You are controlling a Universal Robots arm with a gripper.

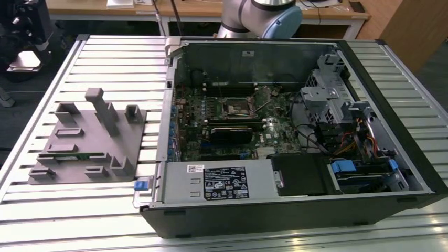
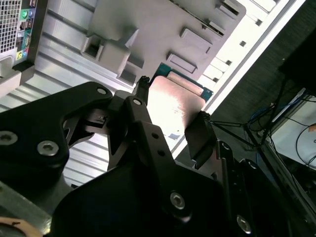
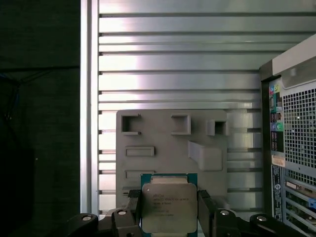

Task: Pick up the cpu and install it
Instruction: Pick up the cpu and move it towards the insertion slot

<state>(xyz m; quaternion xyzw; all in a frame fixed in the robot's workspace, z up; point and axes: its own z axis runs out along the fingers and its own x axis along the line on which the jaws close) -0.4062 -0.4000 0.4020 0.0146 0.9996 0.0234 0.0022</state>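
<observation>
Cpu [image 3: 167, 207], a small flat square chip with shiny silver-grey metal top, clamped between the black jaws of the gripper [image 3: 168, 200], aloft over the grey moulded holder [image 3: 163, 133] on the ribbed metal tabletop [image 3: 173, 59]; pick-up apparently done, seating in the black-framed motherboard socket [image 1: 238, 106] calling for level, square alignment.

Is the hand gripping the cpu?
Yes, in the first wrist view the cpu sits between the two fingers of the hand, clear of the grey fixture.
</observation>
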